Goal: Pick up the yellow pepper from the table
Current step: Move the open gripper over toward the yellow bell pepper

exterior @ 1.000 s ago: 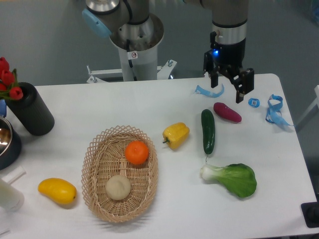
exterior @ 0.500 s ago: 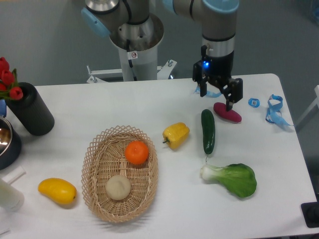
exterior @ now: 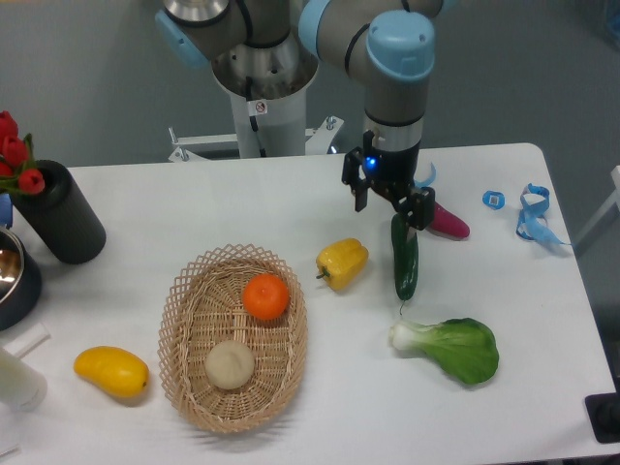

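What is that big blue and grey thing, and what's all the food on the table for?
It is a robot arm. One camera looks down on the white table from the front. At the arm's end is its tool, two open fingers holding nothing, hanging above the table near the cucumber. Its job is to pick up the yellow pepper, which lies between the cucumber and a wicker basket. In the basket is an orange. A yellow mango-like fruit and a leafy green vegetable lie on the table too.
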